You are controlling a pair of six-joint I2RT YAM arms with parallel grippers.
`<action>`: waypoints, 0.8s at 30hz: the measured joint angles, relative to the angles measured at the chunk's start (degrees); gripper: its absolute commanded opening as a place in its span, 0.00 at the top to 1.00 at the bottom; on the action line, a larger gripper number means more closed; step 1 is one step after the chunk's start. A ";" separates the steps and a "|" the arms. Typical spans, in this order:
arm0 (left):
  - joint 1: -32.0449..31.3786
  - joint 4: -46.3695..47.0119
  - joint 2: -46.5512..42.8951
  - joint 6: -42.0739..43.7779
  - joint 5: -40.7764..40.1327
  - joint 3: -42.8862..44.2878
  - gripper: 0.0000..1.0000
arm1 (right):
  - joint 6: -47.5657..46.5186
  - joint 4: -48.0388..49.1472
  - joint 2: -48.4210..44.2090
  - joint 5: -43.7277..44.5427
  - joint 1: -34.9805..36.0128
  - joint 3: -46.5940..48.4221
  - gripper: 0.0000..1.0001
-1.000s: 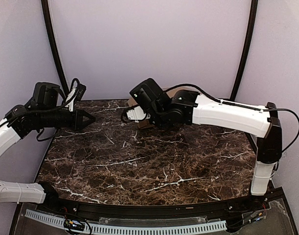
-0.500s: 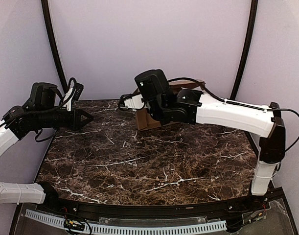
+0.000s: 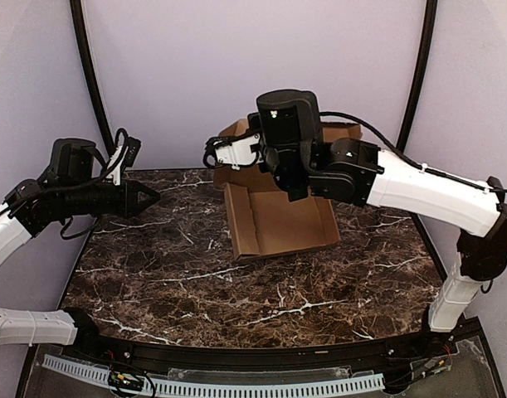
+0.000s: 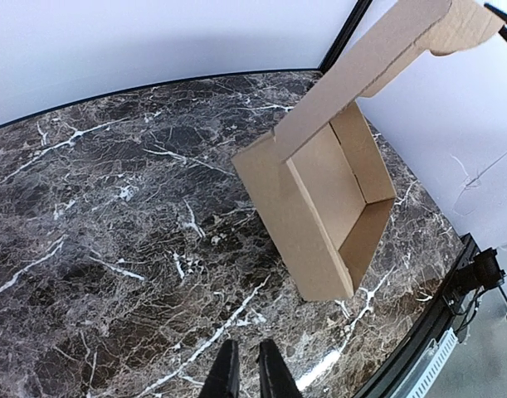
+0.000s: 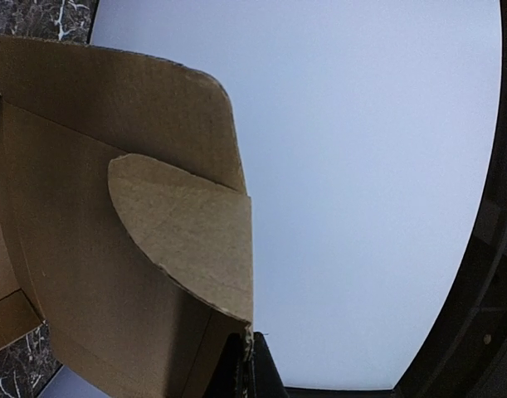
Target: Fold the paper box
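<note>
The paper box (image 3: pixel 278 220) stood walled at the far edge of the table (image 3: pixel 195 282), lid unclosed, pinched by the right fingers (image 5: pixel 265 377); the left fingers (image 4: pixel 224 377) were narrow, empty.

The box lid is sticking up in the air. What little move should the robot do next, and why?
Probably the right claw should swing the lid forward and down over the tray. It pinches the lid's edge, the paper box sits open, and its walls already stand folded. The left claw hangs off to the side, shut.
</note>
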 measured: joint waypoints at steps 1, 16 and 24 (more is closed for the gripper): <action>0.00 0.31 0.00 -0.35 0.26 0.00 0.92 | 0.92 -1.81 0.00 -0.37 0.37 0.17 1.00; 0.00 2.27 -1.92 -4.13 2.71 -3.41 0.93 | 22.21 -19.67 4.87 -5.99 1.42 -6.16 0.89; 0.00 3.04 -0.98 -5.79 5.22 -6.82 0.93 | 27.58 -20.22 5.68 -7.61 1.40 -6.80 0.49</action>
